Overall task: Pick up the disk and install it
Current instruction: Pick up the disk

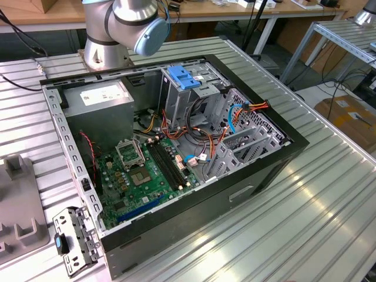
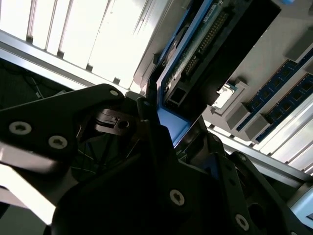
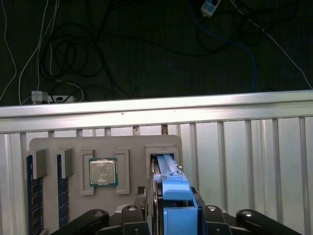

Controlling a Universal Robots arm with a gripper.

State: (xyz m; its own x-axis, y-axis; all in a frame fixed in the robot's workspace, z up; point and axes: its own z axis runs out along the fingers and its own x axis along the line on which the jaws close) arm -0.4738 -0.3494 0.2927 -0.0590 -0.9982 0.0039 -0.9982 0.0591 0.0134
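Down at the gripper [image 3: 177,211] in the first wrist view: its black fingers [image 3: 146,208] sit on either side of the disk [image 3: 176,188], pressed against the bright blue rails, so the gripper is grasping the disk. The disk stands on edge, its far end down in a slot of the grey tray [image 3: 132,147], its near end up between the fingers.

On that same tray, a square silver chip [image 3: 102,171] lies in its own pocket just beside the disk's slot. Two memory sticks [image 3: 32,196] stand upright in holders further along. The tray rests on the ribbed metal table [image 3: 244,161], and beyond the table's edge cables [image 3: 73,54] lie tangled on a dark floor.

From the second wrist view the gripper [image 2: 173,132] looms dark and close, one finger [image 2: 146,115] hard against the disk's blue edge. The disk [image 2: 200,49] runs away from the camera, its connector pins in plain sight, with the chip [image 2: 225,95] and memory sticks [image 2: 279,93] past it.

Out wide in the exterior view, the open computer case [image 1: 258,176] lies on the table [image 1: 294,223], green circuit board [image 1: 141,176] exposed. A light blue handle [image 1: 185,77] tops the tall grey cage inside. The arm [image 1: 123,23] rises behind the case. A perforated bracket [image 1: 73,238] with a small blue clip lies near the case's corner at the exterior view's left, beside the tray [image 1: 17,200]
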